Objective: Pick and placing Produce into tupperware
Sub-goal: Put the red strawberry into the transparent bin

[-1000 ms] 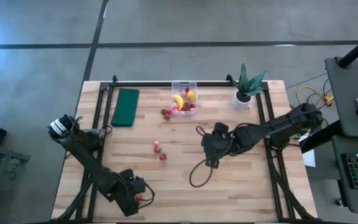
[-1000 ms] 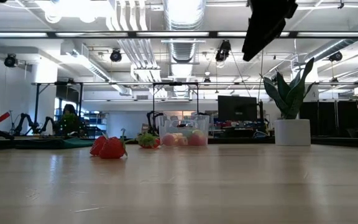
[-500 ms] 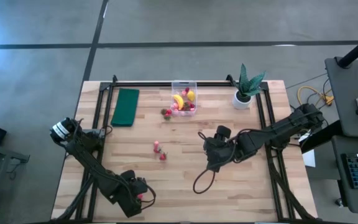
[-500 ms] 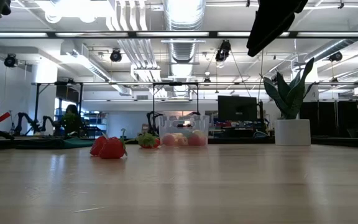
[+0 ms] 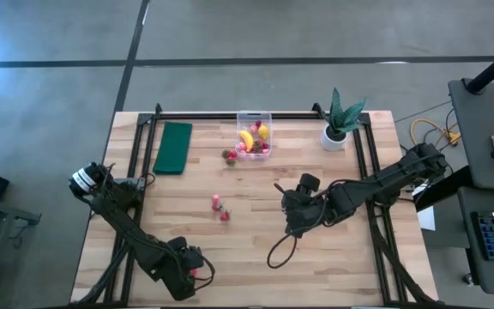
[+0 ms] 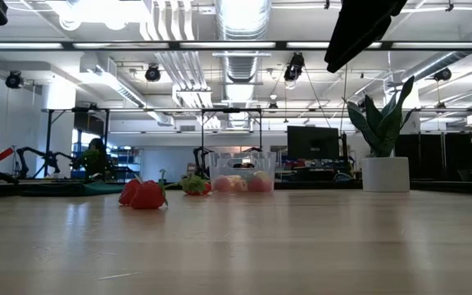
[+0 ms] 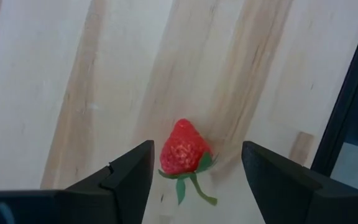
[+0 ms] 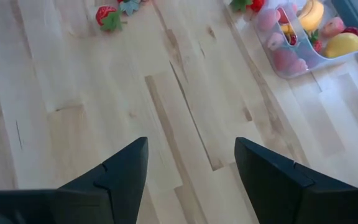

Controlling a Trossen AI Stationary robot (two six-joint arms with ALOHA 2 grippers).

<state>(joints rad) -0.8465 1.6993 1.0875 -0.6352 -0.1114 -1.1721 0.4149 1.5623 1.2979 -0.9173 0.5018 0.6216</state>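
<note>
My left gripper (image 5: 194,271) (image 7: 196,149) is open near the table's near edge. Its fingers stand either side of one red strawberry (image 7: 182,151) lying on the wood, without touching it. My right gripper (image 5: 288,209) (image 8: 191,146) hangs open and empty above the table's middle right. The clear tupperware (image 5: 254,136) (image 8: 312,34) sits at the far edge and holds a banana (image 5: 246,138), a lemon (image 5: 263,131) and pink and red fruits. One strawberry (image 5: 230,156) lies just outside it. Two more strawberries (image 5: 220,209) (image 6: 142,194) rest mid-table.
A dark green pad (image 5: 173,148) lies at the far left. A potted plant (image 5: 340,124) (image 6: 383,139) stands at the far right. Black rails (image 5: 135,163) run along the table's sides, and a loose cable loop (image 5: 274,251) hangs below the right arm.
My right gripper has drifted a little toward the table's near and right edges, still open. The fruits and the tupperware have stayed in place.
</note>
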